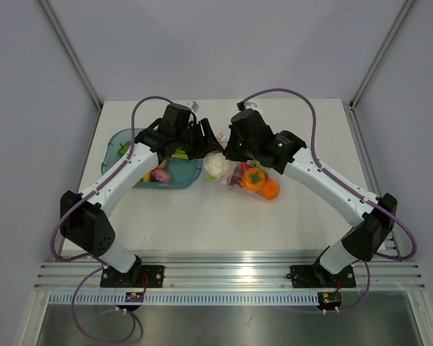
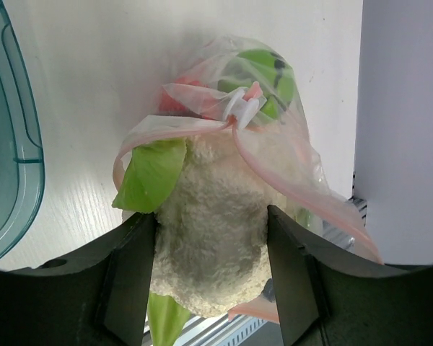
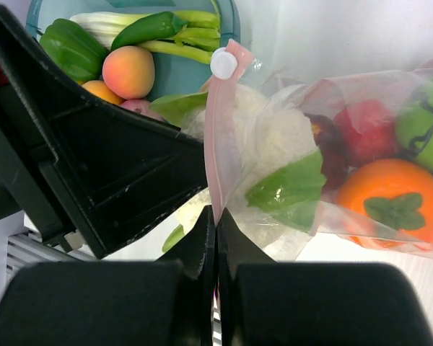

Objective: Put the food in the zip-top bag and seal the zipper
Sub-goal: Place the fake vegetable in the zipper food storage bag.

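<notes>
On the desk (image 1: 202,223), the teal tray (image 1: 120,141) holds more food (a peach, a green pepper and long green stalks show in the right wrist view), while the zip-top bag (image 3: 303,83) already looks crowded. It may end up too full to close.

The nearer risk is at the mouth. The left hand (image 2: 211,216) grips the cauliflower (image 2: 209,238) between its fingers, right at the opening, with the bag just ahead of it. The head looks broad for that gap, so a push might slide the whole bag across the desk instead of going in.

The right hand (image 3: 216,216) is pinched tight on the zipper (image 3: 218,144), which rises from its fingertips to the white slider (image 3: 224,63). A hard shove could pull the strip out of that pinch.

The cauliflower's green leaf (image 2: 151,173) lies against the strip and could catch in the seal.
</notes>
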{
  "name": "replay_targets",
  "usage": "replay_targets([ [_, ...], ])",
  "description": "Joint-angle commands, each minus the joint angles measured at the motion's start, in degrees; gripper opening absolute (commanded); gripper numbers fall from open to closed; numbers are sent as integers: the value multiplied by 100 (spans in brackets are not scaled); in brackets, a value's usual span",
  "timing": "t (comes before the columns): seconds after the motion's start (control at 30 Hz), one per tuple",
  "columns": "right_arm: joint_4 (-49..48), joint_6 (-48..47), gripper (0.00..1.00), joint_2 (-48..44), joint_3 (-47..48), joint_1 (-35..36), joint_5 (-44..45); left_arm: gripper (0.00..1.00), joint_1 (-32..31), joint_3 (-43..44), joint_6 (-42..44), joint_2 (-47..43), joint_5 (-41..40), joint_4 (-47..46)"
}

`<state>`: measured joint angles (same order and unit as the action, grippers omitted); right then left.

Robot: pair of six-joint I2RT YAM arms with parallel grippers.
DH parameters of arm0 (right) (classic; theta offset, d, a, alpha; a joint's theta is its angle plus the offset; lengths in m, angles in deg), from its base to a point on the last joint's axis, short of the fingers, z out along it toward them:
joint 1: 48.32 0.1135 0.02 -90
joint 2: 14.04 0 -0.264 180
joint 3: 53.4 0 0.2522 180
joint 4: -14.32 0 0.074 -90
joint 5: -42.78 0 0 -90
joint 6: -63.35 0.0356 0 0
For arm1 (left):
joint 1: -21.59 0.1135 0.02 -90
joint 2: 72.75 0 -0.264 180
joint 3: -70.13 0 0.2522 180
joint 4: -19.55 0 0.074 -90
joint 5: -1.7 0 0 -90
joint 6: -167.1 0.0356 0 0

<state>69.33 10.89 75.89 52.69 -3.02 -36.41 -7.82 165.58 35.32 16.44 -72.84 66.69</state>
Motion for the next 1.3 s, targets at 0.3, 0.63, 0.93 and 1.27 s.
replay_targets([
  [0.3, -250, 104, 0, -11, 189, 260, -158, 37, -100, 637, -612, -182, -545, -61],
  [0.63, -126, -1, 0, 60, 21, 260, 19, 38, 23, 1130, -594, -393, -448, 370],
  [0.93, 277, -326, 0, 104, 206, 260, 317, 38, 216, 752, -981, -604, 326, 19],
  [1.27, -372, 16, 0, -46, 250, 260, -1054, 36, -109, -4, -1544, -868, -1175, -517],
])
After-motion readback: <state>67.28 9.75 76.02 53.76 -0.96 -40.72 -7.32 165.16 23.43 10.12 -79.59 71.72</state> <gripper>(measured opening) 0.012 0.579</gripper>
